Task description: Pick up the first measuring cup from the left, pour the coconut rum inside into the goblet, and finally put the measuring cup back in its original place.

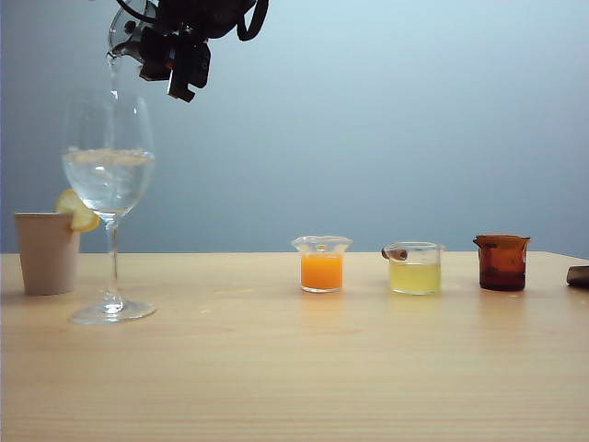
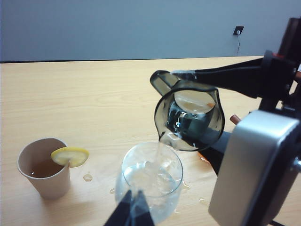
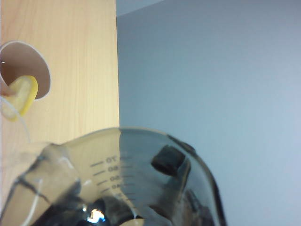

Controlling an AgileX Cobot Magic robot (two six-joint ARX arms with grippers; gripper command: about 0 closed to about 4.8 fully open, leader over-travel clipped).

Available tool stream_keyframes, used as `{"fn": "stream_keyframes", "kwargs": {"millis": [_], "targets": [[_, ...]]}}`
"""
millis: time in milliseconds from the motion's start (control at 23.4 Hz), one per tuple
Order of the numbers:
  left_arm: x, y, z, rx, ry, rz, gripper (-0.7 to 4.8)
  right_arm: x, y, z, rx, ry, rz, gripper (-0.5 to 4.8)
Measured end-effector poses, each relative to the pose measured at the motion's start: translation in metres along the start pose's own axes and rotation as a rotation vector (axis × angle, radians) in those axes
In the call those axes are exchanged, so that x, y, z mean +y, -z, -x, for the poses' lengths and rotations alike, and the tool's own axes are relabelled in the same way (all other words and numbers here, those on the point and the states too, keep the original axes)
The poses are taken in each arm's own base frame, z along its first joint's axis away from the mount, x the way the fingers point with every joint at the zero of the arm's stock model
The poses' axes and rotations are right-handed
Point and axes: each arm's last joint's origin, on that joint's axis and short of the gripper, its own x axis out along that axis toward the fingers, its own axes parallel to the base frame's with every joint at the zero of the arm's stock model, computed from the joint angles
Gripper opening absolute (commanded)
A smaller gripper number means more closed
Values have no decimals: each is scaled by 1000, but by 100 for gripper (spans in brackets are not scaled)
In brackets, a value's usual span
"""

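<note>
Right gripper [image 1: 175, 55] clamps first measuring cup [image 2: 190, 120], tipped above goblet [image 1: 109, 175]; coconut rum [image 1: 109, 180] streaming into bowl. Left gripper [image 2: 133, 212] high beside goblet, seemingly closed; view poor.

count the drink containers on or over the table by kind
measuring cups: 4 — smoky one held by right pincer, orange, yellow, amber
goblet: 1
paper cup: 1
total: 6
</note>
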Motion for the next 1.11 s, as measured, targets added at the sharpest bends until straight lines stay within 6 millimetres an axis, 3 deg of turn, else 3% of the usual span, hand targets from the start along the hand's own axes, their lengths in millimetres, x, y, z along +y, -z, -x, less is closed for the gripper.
{"fn": "stream_keyframes", "kwargs": {"millis": [1111], "targets": [[0,0,1,-5,0,0,-4,-3,-2,0,-23,28,191,75]]}}
